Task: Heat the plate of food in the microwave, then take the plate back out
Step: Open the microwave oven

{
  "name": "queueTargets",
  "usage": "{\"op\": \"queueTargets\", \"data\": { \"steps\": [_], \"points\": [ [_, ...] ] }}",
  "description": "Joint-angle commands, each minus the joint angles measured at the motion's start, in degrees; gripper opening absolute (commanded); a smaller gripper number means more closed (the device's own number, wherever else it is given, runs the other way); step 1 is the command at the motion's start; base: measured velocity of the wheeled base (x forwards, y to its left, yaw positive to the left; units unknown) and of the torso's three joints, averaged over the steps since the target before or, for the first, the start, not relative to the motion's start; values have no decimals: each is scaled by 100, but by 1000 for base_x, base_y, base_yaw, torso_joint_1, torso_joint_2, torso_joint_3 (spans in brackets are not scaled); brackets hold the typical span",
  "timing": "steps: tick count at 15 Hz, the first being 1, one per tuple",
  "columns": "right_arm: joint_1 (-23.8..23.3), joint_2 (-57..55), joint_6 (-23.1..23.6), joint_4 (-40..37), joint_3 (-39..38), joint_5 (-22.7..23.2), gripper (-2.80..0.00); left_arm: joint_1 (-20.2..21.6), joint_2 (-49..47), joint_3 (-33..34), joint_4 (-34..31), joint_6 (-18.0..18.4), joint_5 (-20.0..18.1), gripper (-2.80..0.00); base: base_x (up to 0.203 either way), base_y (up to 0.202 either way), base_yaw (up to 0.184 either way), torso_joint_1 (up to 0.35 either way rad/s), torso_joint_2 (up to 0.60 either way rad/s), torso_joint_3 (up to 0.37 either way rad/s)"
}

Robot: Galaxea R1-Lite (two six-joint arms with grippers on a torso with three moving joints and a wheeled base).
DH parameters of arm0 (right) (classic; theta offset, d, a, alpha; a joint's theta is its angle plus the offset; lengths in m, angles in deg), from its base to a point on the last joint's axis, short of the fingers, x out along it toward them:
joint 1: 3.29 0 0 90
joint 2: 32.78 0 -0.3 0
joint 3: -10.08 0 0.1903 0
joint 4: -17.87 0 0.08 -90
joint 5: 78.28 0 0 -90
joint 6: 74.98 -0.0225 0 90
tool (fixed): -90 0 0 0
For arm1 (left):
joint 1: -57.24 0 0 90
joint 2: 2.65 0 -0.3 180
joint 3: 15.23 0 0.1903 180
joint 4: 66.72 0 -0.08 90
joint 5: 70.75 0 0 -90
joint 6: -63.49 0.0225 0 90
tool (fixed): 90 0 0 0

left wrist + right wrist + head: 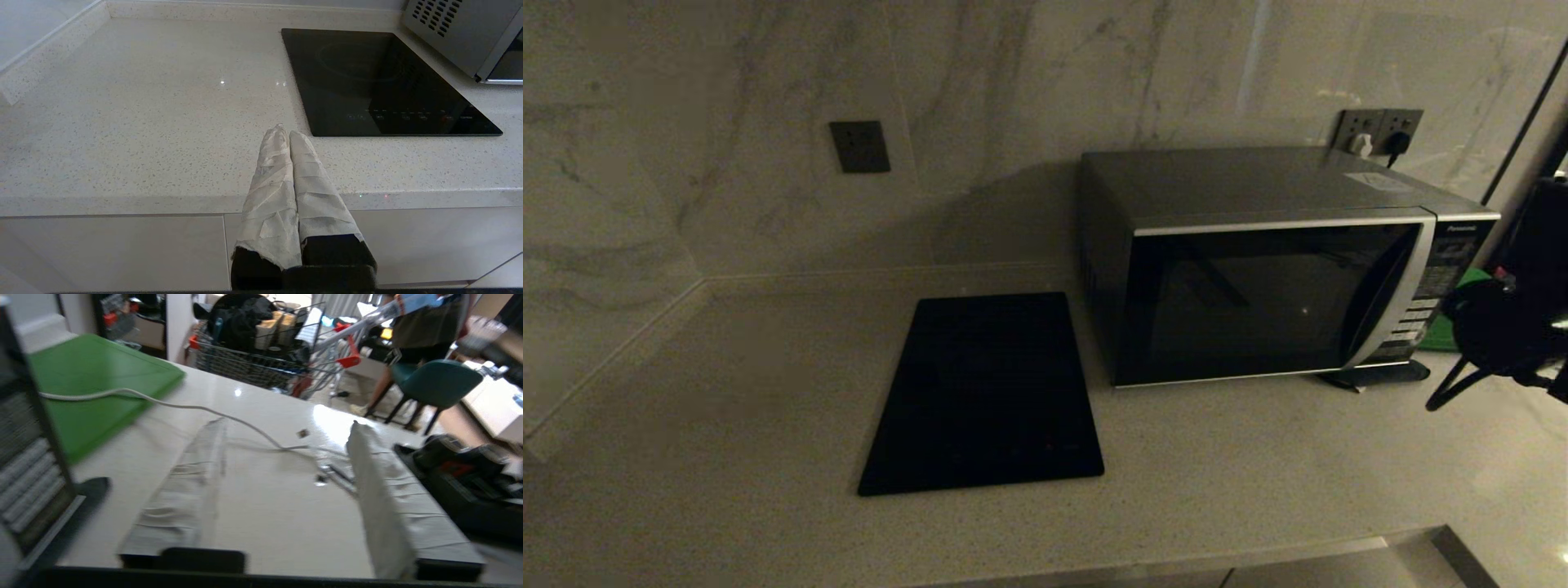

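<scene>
The microwave (1258, 269) stands at the back right of the counter with its dark glass door shut. The plate of food is out of view. My right arm (1503, 335) hangs just to the right of the microwave's button panel (24, 469). The right gripper (286, 424) is open over the bare counter, its two cloth-wrapped fingers (380, 490) far apart and nothing between them. My left gripper (284, 131) is parked at the counter's front edge, left of the cooktop, shut with its wrapped fingers pressed together and holding nothing.
A black cooktop slab (988, 392) lies flush in the counter left of the microwave. A green board (94, 384) lies to the right of the microwave, with a white cable (184, 406) trailing across it and the counter. Beyond the counter's end stand a shopping cart (261, 347) and a green chair (433, 384).
</scene>
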Motion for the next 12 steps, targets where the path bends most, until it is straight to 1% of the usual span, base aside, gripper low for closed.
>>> {"op": "queueTargets", "data": {
  "steps": [1,4,9,12],
  "points": [
    [135,-548,14,342,17,-48,0,3,-9,0,1,-4,4,-280,0,0,0,0,0,0],
    [302,-935,71,585,179,-48,0,3,-9,0,1,-4,4,-280,0,0,0,0,0,0],
    [376,-1473,86,1270,374,-48,0,3,-9,0,1,-4,4,-280,0,0,0,0,0,0],
    [367,-1635,146,1324,477,-48,0,3,-9,0,1,-4,4,-280,0,0,0,0,0,0]
  ]
}}
